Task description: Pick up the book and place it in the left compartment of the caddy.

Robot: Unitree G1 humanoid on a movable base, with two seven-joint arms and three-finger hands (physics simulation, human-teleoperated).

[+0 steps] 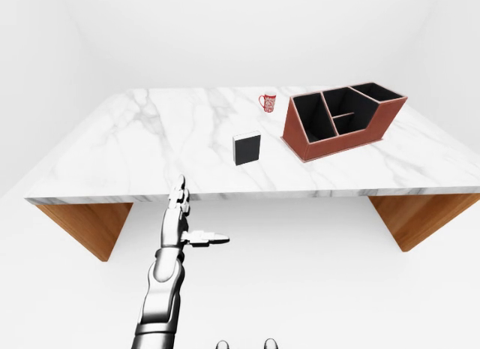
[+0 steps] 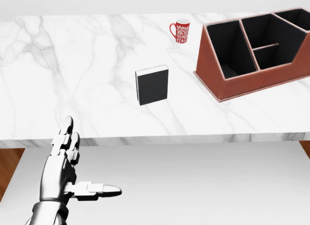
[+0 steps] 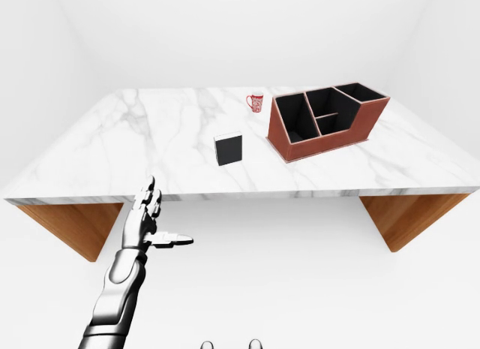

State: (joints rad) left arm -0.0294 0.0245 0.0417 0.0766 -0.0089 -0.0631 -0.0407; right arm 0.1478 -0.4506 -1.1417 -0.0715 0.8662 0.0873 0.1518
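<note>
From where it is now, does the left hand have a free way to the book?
Probably yes. The left hand is open, short of the table's near edge, and only bare marble lies between it and the book. The caddy and mug stand aside.

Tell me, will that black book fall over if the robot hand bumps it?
Probably yes. The black book stands upright on its narrow edge on the marble table, so a nudge could tip it flat. It looks stiff and boxy, so it likely won't flop when lifted. The open left robot hand isn't touching it yet.
</note>
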